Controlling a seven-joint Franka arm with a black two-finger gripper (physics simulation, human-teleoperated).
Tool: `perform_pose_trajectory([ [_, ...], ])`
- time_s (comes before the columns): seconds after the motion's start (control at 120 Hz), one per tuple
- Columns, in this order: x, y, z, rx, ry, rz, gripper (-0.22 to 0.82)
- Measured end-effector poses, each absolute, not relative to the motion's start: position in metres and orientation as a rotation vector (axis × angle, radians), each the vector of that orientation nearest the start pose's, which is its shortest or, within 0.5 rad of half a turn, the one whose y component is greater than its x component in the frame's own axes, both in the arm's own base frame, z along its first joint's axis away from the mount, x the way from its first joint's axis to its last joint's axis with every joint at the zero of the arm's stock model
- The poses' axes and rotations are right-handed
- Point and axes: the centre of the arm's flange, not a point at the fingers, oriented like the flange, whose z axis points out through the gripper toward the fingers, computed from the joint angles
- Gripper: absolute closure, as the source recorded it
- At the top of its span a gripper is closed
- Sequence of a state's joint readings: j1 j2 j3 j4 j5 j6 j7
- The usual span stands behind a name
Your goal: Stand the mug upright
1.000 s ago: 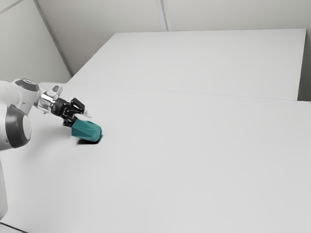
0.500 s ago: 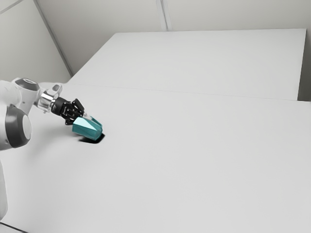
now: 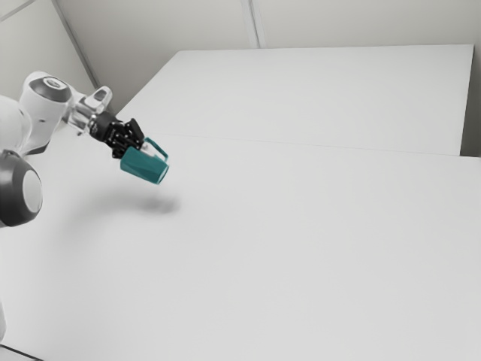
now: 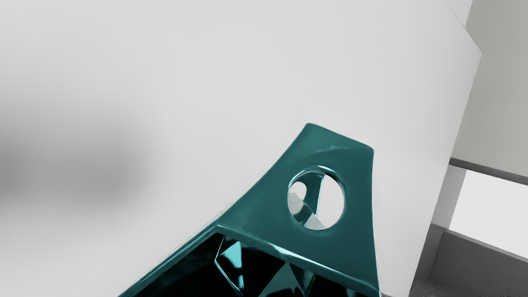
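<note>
In the exterior view the arm (image 3: 39, 113) slants down toward four o'clock, its pincer (image 3: 137, 150) gripping the teal mug (image 3: 143, 166), tilted in the air above the bench (image 3: 301, 241), at nine o'clock from centre.

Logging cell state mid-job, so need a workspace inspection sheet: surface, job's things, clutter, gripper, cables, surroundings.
Surface: pale table, thin seam across it, soft shadow below the mug.
Job's things: one teal mug with handle, held tilted above the table, not upright.
Clutter: nothing seen.
Gripper: black two-finger gripper, closed on the mug.
Cables: thin dark line at the exterior view's lower left, possibly a cable; can't confirm.
Surroundings: plain pale walls beyond the table.
</note>
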State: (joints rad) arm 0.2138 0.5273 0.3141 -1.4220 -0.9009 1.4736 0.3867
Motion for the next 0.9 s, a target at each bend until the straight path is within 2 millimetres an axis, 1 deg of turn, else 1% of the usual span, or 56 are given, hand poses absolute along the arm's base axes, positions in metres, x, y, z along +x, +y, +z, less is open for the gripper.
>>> perform_pose_trajectory([
  [0.05, 0.632, 0.211, 0.41, 2.313, 0.278, -0.082, 0.78],
  [0.1, 0.631, 0.203, 0.422, 2.361, 0.257, -0.093, 0.78],
  [0.183, 0.626, 0.184, 0.439, 2.437, 0.214, -0.112, 0.78],
  [0.292, 0.627, 0.158, 0.456, 2.551, 0.141, -0.137, 0.79],
  [0.4, 0.628, 0.14, 0.463, 2.655, 0.094, -0.162, 0.79],
  [0.508, 0.623, 0.114, 0.474, 2.751, 0.032, -0.174, 0.79],
  [0.8, 0.603, 0.025, 0.507, 2.999, -0.208, -0.118, 0.79],
  [0.85, 0.6, 0.017, 0.509, 3.034, -0.23, -0.104, 0.79],
  [0.9, 0.599, 0.016, 0.51, 3.06, -0.231, -0.087, 0.79],
])
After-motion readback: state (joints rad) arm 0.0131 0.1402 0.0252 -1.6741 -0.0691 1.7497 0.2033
